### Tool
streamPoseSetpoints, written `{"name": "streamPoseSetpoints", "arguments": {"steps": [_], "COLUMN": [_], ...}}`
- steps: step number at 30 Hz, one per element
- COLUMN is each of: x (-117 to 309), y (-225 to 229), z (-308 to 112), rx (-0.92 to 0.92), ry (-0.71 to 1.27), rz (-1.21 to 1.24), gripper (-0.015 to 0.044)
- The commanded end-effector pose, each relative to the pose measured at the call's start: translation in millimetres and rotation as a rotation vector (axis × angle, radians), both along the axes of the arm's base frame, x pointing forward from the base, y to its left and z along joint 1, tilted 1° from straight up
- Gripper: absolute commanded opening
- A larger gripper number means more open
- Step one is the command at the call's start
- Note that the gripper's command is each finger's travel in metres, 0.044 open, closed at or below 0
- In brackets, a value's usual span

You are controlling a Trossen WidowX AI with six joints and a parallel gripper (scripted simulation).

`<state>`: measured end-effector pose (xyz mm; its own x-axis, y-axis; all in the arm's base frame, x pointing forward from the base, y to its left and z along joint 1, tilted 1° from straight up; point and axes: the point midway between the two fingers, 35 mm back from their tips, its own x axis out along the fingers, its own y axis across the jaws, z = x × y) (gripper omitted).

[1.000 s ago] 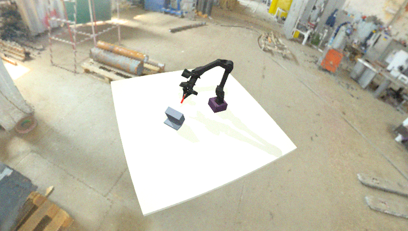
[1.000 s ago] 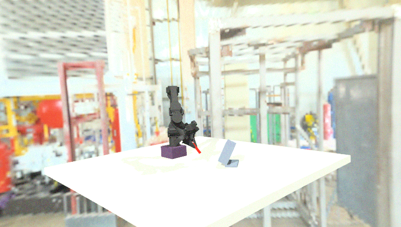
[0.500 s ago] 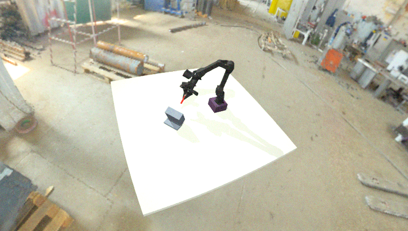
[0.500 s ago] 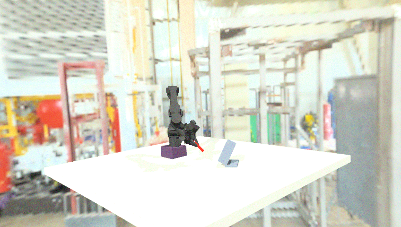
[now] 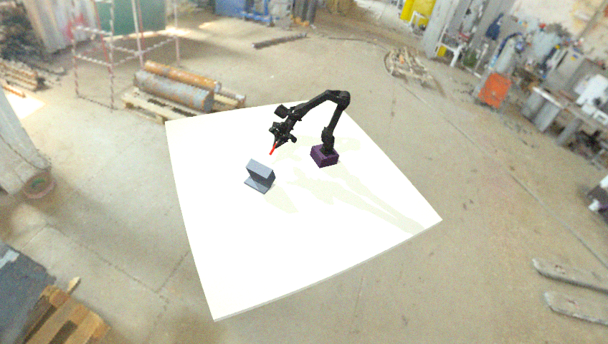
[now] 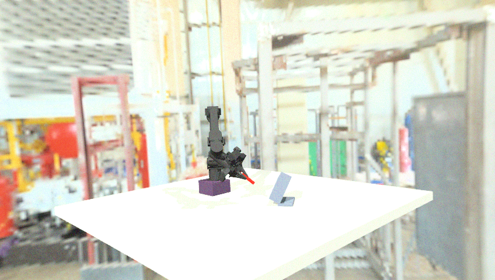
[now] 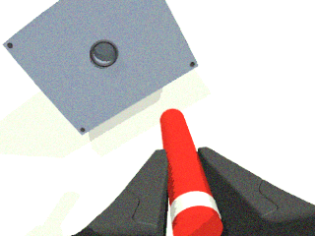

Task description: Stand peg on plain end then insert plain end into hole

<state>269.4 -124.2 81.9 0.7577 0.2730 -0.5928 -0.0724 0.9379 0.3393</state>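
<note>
The red peg [image 5: 272,149] [image 6: 248,178] [image 7: 183,157] is held in the air, tilted, its plain end pointing out and down toward the panel. Its white band is at the near end in the wrist view. My gripper [image 5: 277,145] [image 6: 243,174] [image 7: 181,157] is shut on the peg, clear of the panel. The blue-grey sloped panel [image 5: 260,169] [image 6: 281,187] [image 7: 133,74] stands in front of the peg. Its face shows one round hole [image 7: 103,53] in the wrist view, up and left of the peg's plain end. The hole is hidden in the top and exterior views.
The panel's flat foot [image 5: 256,184] [image 6: 287,201] rests on the white table [image 5: 298,251] [image 6: 180,235], on the side away from the arm. The purple base block [image 5: 324,156] [image 6: 214,187] carries the arm. Small dark dots mark the panel's corners in the wrist view.
</note>
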Motion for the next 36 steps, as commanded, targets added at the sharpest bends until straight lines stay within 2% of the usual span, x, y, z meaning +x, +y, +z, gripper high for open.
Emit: {"name": "streamPoseSetpoints", "arguments": {"steps": [1, 36], "x": [0, 23], "y": [3, 22], "z": [2, -3], "rx": [0.021, 0.079], "ry": [-0.030, -0.118], "rz": [0.001, 0.012], "gripper": [0.0000, 0.0000]}}
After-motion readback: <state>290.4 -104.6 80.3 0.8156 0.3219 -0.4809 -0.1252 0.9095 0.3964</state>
